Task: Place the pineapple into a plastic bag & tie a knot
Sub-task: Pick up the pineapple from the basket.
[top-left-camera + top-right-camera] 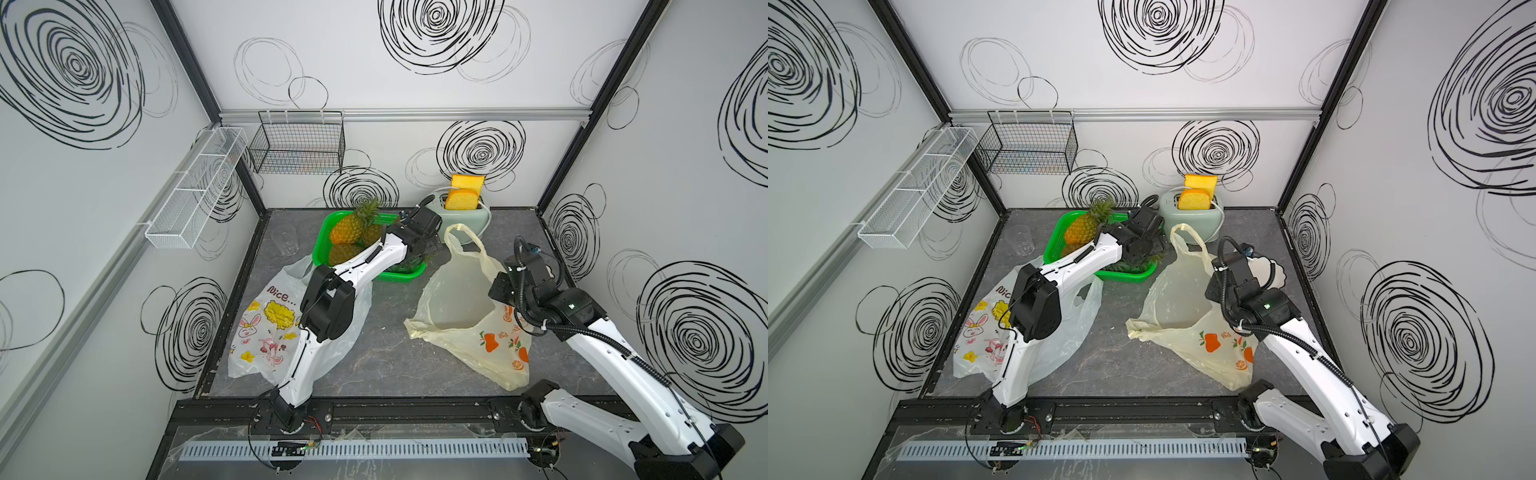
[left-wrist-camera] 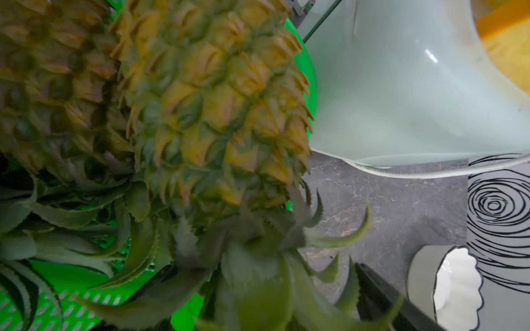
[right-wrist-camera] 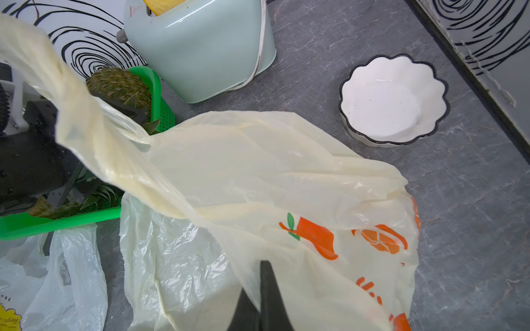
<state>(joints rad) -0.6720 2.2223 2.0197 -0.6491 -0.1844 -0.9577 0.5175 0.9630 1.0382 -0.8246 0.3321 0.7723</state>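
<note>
The bumpy yellow-brown pineapple point(image 2: 218, 109) lay in the green basket point(image 1: 328, 232), upper middle in both top views. The left claw point(image 1: 417, 249) stood wide by its spiky leaves, mostly hidden. The right claw point(image 3: 259, 303) pinched the pale yellow plastic bag point(image 3: 258, 160)

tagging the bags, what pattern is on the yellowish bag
The yellow bag carries orange fruit prints with green leaves; clearest in the right wrist view.
</note>
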